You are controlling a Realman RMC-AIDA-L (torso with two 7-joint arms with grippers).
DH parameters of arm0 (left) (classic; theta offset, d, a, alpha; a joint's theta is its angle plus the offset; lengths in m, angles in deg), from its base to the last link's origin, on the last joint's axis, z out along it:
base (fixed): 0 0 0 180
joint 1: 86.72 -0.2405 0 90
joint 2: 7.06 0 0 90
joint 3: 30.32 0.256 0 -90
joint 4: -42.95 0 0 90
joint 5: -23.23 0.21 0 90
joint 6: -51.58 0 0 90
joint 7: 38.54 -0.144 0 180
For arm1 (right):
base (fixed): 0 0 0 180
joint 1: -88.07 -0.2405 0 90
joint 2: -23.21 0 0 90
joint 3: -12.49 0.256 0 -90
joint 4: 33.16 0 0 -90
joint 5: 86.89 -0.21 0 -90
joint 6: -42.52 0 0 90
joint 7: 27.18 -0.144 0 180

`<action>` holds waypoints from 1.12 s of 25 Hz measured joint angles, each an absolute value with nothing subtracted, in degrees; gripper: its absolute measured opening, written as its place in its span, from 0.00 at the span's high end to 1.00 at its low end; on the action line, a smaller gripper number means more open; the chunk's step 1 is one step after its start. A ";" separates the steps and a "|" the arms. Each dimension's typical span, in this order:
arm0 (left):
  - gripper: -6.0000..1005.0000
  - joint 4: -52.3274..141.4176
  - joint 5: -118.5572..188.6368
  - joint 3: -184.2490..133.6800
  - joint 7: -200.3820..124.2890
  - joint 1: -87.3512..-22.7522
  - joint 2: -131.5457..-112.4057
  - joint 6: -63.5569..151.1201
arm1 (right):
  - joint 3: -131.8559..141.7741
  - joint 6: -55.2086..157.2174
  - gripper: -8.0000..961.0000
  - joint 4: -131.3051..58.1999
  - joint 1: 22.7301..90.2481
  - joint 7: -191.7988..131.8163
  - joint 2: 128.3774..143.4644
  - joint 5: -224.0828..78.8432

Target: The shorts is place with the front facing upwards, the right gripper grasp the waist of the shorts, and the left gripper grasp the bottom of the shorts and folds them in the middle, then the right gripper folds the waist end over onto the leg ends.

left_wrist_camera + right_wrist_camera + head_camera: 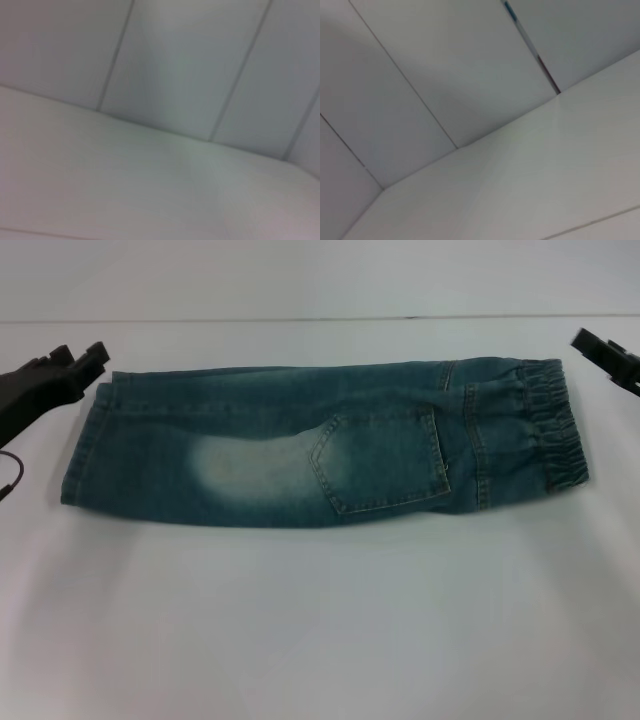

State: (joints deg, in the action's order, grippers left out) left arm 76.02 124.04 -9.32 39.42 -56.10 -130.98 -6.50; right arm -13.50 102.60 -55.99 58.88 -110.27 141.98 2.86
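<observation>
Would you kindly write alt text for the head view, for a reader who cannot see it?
Blue-green washed denim shorts, already folded lengthwise, lie flat on a white table, gathered elastic waist toward the robot's right and stitched leg hems toward its left. The black left claw hovers beside the hem end; the black right claw sits beyond the waist, touching nothing.

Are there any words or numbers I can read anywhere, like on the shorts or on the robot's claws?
No, there is nothing to read in any view.
The shorts: no tag, brand or print shows, only stitching and a pocket.
The left gripper and right gripper: plain black, no readable label.
The table and the wall panels in the wrist views: bare, no writing.
</observation>
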 joint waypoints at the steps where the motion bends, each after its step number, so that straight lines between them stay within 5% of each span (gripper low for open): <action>1: 0.69 76.23 123.91 -9.32 39.20 -56.71 -130.99 -8.44 | -13.44 104.46 0.50 -56.26 59.99 -110.32 141.88 2.85; 5: 0.44 75.81 121.63 -9.58 35.67 -59.70 -131.20 -17.90 | -13.41 110.11 0.35 -57.45 64.71 -110.23 141.79 3.05; 10: 0.29 72.88 119.01 -9.67 30.25 -61.91 -131.36 -23.91 | -13.62 109.54 0.19 -57.36 66.66 -110.20 141.77 6.80; 17: 0.28 69.71 119.31 -9.30 28.37 -62.00 -131.34 -23.76 | -13.74 104.67 0.11 -56.94 63.76 -112.62 142.24 12.39; 28: 0.28 69.40 119.46 -9.22 27.84 -62.03 -131.33 -23.90 | -16.53 101.56 0.16 -56.71 60.34 -115.70 142.54 13.42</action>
State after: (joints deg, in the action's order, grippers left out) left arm 69.40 119.46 -9.22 27.84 -62.03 -131.33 -23.90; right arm -16.53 101.56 -56.71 60.34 -115.70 142.54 13.42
